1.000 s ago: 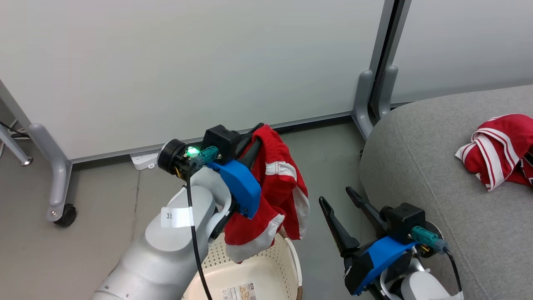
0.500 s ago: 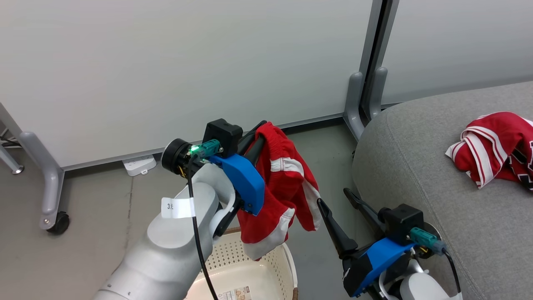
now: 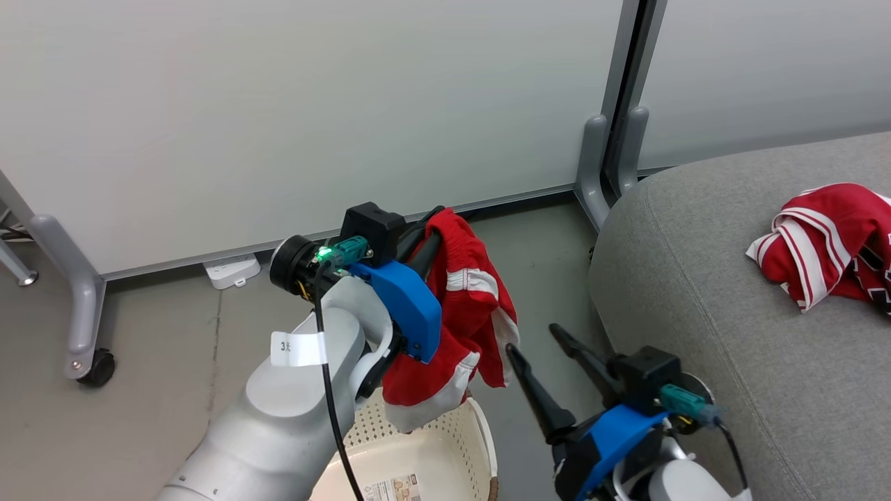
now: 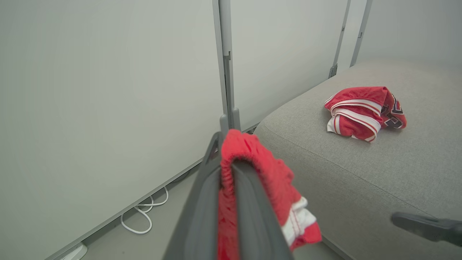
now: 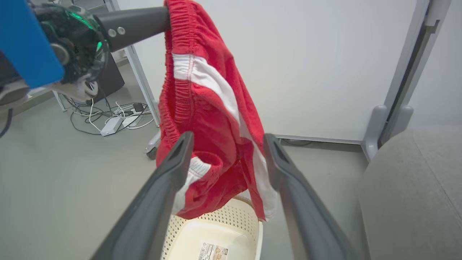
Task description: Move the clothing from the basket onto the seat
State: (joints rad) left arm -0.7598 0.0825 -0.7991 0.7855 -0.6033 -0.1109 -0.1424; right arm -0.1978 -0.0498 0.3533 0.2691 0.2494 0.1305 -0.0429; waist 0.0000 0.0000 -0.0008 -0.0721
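Observation:
My left gripper is shut on the waistband of a red garment of the clothing with white stripes. The garment hangs in the air above the cream basket, whose inside shows only a label. In the left wrist view the left gripper pinches the red cloth. My right gripper is open just right of the hanging garment. In its wrist view the right gripper has its fingers on either side of the cloth. Another red garment lies crumpled on the grey seat.
White partition panels on grey wheeled feet stand behind, with a post at the seat's corner. A white power strip lies on the grey floor by the panel. Cables run under a panel in the right wrist view.
My right gripper has moved left, away from the seat edge and toward the hanging garment. The left gripper still holds the garment at about the same height. The head camera shifted slightly.

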